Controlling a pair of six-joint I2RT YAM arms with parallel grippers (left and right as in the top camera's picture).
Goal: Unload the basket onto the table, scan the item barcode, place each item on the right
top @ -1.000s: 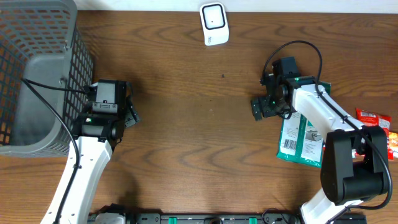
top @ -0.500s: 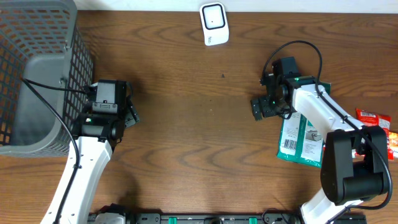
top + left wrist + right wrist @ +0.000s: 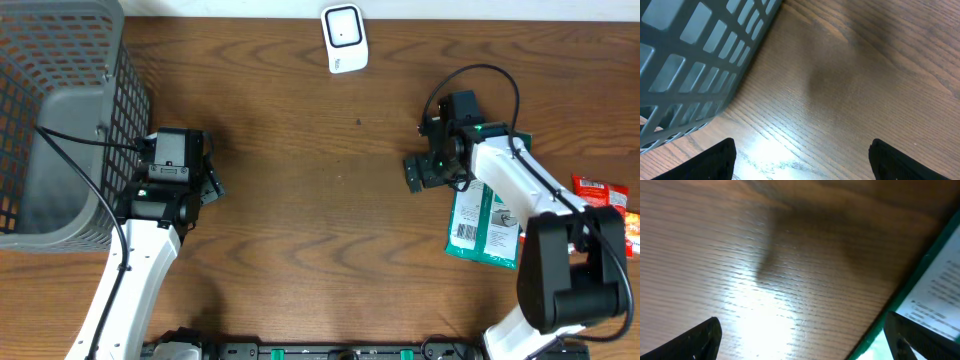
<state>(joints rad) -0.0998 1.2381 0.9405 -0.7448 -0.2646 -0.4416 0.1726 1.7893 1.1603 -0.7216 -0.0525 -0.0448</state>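
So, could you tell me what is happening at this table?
Nothing is being handled yet. The right fingers are open over the table at the edge of the green packet. The left fingers are open and empty beside the basket. The scanner sits untouched at the far edge, and a red packet lies far right.

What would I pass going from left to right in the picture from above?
gray basket, left gripper, white scanner, right gripper, green packet, red packet

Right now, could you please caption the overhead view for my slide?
Open right gripper beside the green packet, open left gripper near the grey basket.
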